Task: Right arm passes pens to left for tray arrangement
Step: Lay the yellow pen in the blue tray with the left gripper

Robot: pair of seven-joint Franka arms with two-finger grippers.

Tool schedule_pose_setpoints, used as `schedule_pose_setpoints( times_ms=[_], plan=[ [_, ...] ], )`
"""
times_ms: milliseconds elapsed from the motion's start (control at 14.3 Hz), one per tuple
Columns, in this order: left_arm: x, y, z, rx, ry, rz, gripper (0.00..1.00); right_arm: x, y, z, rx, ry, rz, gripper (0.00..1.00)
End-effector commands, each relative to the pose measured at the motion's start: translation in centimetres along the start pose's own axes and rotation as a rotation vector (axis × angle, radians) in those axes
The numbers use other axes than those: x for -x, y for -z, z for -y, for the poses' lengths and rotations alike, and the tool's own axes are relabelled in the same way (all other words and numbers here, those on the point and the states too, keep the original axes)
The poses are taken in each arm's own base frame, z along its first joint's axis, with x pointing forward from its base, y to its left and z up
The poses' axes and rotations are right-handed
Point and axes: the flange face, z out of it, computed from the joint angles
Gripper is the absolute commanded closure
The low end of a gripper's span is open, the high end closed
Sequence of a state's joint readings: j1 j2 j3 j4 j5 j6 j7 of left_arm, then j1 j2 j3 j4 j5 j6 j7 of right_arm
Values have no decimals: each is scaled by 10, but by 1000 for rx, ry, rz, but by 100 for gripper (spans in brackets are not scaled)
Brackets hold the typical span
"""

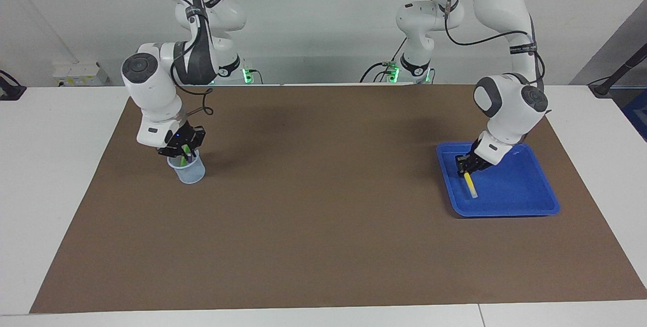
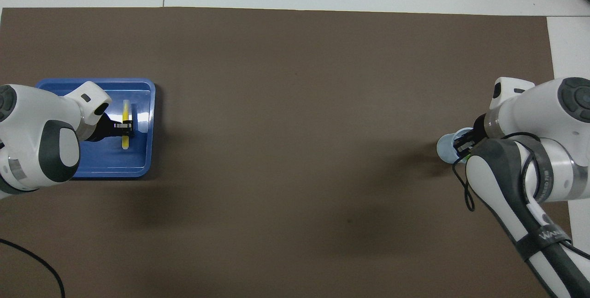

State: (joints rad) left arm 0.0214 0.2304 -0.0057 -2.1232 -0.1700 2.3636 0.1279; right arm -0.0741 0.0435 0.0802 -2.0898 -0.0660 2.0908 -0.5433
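Note:
My left gripper [image 1: 465, 167] is shut on the yellow pen [image 1: 470, 185] and holds it low inside the blue tray [image 1: 505, 212]. The pen's whitish cap end is at or just above the tray floor. In the overhead view the left gripper [image 2: 125, 126] grips the yellow pen [image 2: 125, 143] mid-length, near the tray [image 2: 115, 172] rim that faces the table's middle. My right gripper [image 1: 181, 151] is just over the pale blue cup [image 1: 190, 172], shut on the green pen [image 1: 186, 150]. The purple pen is hidden.
The pale blue cup [image 2: 445, 147] stands toward the right arm's end of the brown mat [image 1: 323, 205], partly covered by the right gripper [image 2: 463, 144] in the overhead view. A black cable [image 2: 32, 256] hangs from the left arm above the mat.

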Motion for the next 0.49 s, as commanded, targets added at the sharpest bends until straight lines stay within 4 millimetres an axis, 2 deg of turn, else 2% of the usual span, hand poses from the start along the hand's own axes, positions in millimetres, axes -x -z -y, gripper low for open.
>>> schedule_pose_setpoints(
  times_ms=[0, 281, 351, 421],
  plan=[
    [2, -7, 5, -16, -17, -1, 100, -3, 34, -10, 14, 58, 36, 100],
    [5, -16, 5, -44, -57, 20, 100, -12, 99, 5, 39, 107, 35, 100],
    [4, -16, 2, -48, -71, 18, 93, -12, 116, 7, 39, 109, 36, 100],
    [3, -15, 1, -48, -78, 17, 79, -14, 128, 12, 25, 110, 37, 100]
  ],
)
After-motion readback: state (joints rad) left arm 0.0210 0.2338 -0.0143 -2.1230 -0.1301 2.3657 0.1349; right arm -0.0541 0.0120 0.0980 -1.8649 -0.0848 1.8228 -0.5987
